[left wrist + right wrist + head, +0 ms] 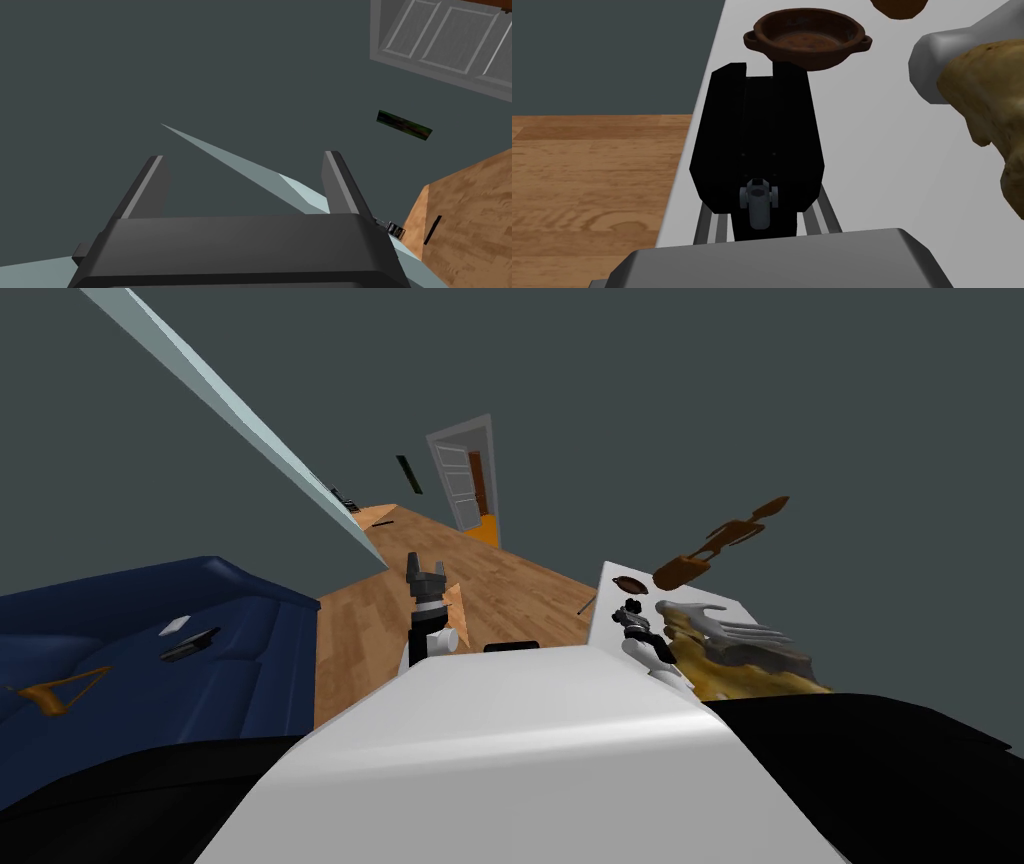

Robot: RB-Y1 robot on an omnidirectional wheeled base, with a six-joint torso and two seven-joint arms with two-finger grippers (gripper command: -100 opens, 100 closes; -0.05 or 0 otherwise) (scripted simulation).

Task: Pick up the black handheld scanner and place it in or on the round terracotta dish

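The black handheld scanner (757,135) sits between the fingers of my right gripper (764,205), which is shut on its lower part; a small grey trigger faces the camera. Just beyond the scanner's far end, the round brown terracotta dish (808,37) with two small handles rests on the white table (872,150), near the table's edge. In the head view my right gripper (632,616) is just short of the dish (628,584). My left gripper (425,573) is raised over the wooden floor, open and holding nothing (245,159).
A grey hand sculpture (722,626) and a lumpy yellow-brown object (992,100) lie on the table beside the dish. A brown figure (722,543) rises behind them. A blue sofa (150,668) with small items is on the left. A white door (462,478) stands far ahead.
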